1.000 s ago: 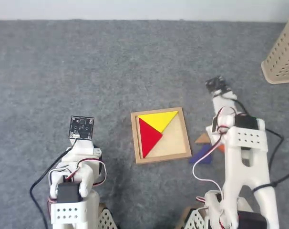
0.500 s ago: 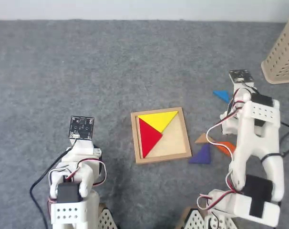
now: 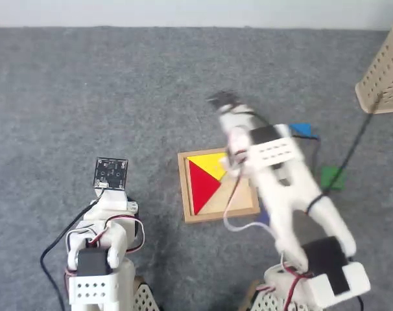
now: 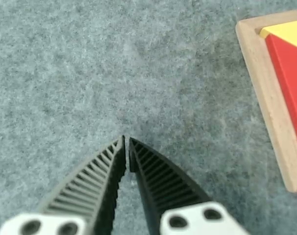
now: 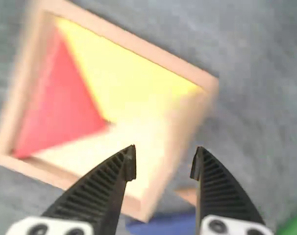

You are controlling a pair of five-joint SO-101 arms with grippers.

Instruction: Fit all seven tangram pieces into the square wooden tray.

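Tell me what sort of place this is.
Probably a robotics lab bench: a left arm and right arm at a grey carpeted table, with a puzzle tray and a basket.

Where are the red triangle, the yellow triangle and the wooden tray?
red triangle (image 3: pixel 201 185), high view, its middle.
yellow triangle (image 3: pixel 208 163), high view, its uncovered left part.
wooden tray (image 3: pixel 183 188), high view, its left rim.

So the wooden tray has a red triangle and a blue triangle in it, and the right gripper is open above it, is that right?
Not quite. The second piece in the wooden tray is a yellow triangle, not blue, as the right wrist view shows. The red triangle is in the tray and the right gripper is open above it.
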